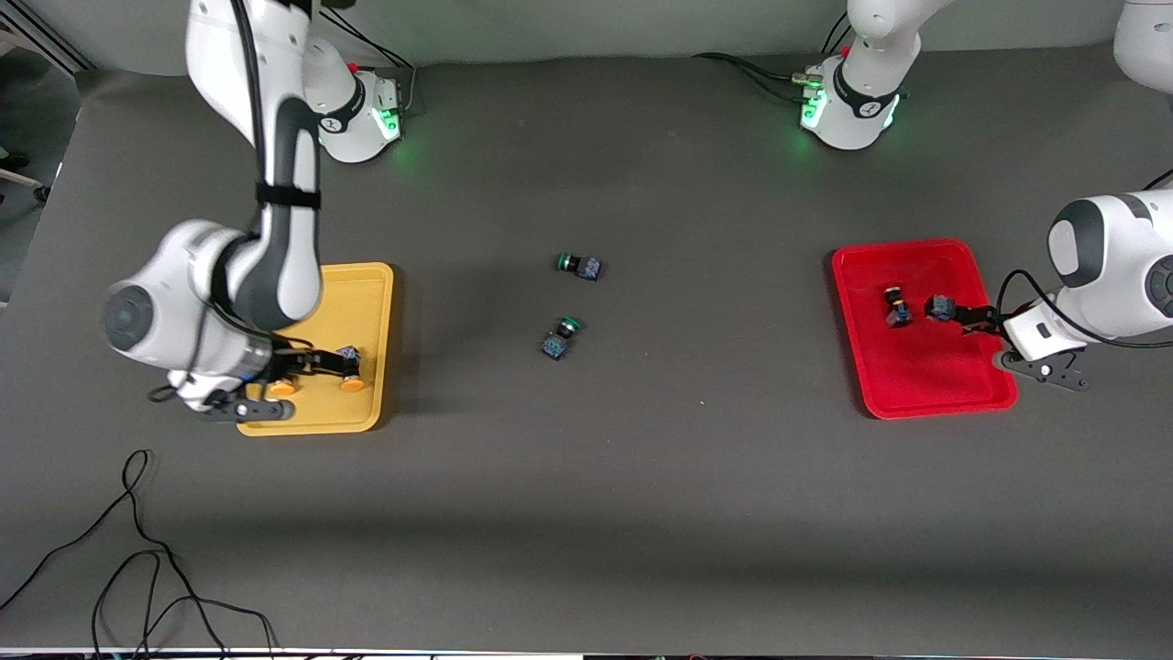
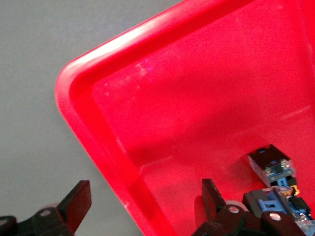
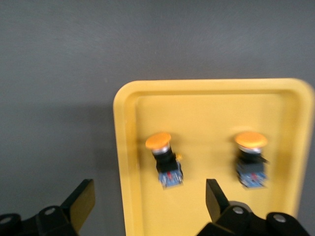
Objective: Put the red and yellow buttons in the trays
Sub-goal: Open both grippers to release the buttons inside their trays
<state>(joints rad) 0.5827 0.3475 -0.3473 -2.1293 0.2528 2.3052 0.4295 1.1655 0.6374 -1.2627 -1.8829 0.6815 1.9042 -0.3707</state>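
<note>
Two yellow-capped buttons (image 1: 353,383) (image 1: 282,389) lie in the yellow tray (image 1: 367,293); the right wrist view shows both buttons (image 3: 165,157) (image 3: 251,158) and the tray (image 3: 206,105). My right gripper (image 1: 307,362) (image 3: 147,200) is open and empty, high over that tray's rim. Two dark-bodied buttons (image 1: 896,307) (image 1: 941,307) lie in the red tray (image 1: 916,385); their cap colour does not show. My left gripper (image 1: 973,321) (image 2: 145,199) is open and empty, its jaws either side of the red tray's rim (image 2: 103,142), close beside the two buttons (image 2: 270,164) (image 2: 280,204).
Two green-capped buttons (image 1: 579,266) (image 1: 561,337) lie on the dark table between the trays. Loose black cables (image 1: 137,568) lie near the front edge at the right arm's end. The arm bases (image 1: 362,110) (image 1: 852,105) stand along the top.
</note>
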